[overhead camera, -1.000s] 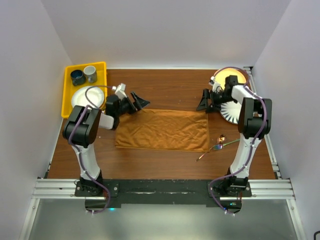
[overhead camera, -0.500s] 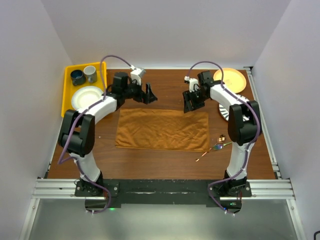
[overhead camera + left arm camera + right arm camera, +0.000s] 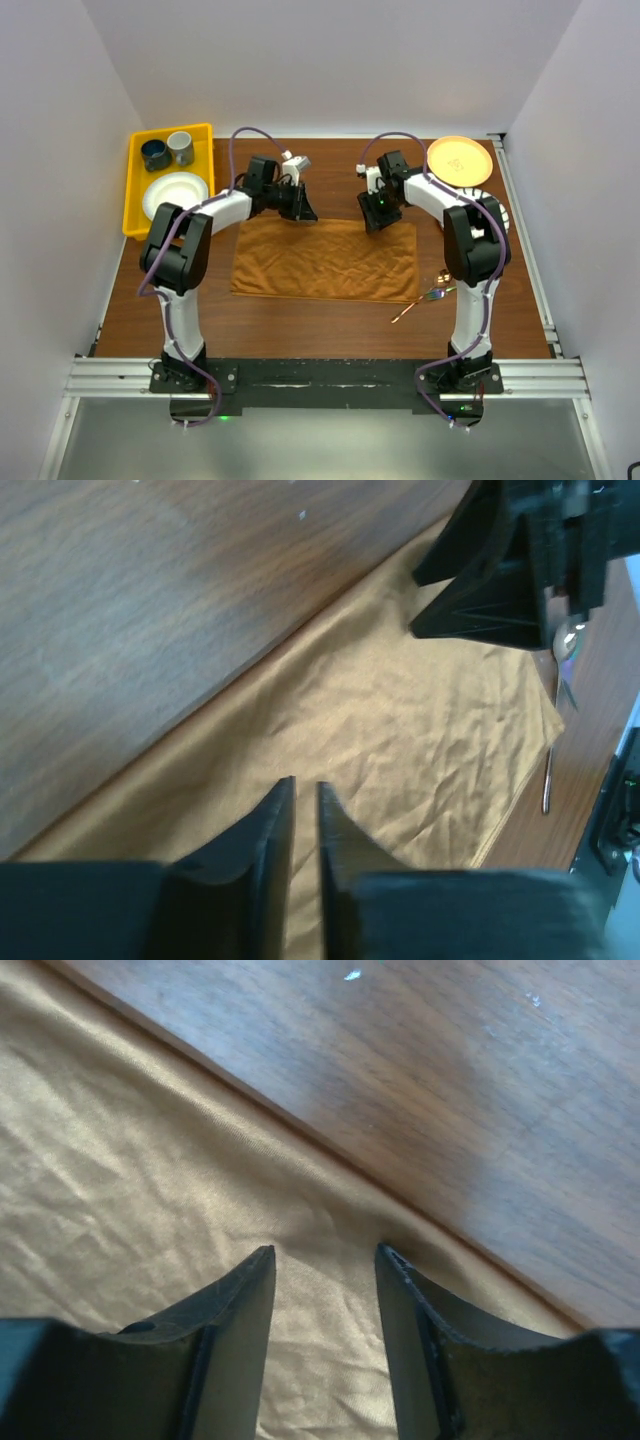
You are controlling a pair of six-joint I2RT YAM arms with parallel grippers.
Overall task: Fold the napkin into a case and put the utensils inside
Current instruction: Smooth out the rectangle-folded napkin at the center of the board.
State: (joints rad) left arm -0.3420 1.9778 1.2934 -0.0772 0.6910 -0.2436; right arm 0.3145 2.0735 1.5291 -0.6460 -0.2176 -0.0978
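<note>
L jaws nearly closed, grip unclear, R jaws half apart, both at napkin [image 3: 325, 260] far edge.

From my station I see the brown wooden table [image 3: 332, 172] carrying the rust-brown napkin [image 3: 325, 262] spread flat as a wide rectangle at its middle, the utensils [image 3: 430, 297] lying just off the cloth's near right corner, a yellow tray [image 3: 132, 195] at the far left and a yellow plate [image 3: 459, 160] at the far right.
</note>
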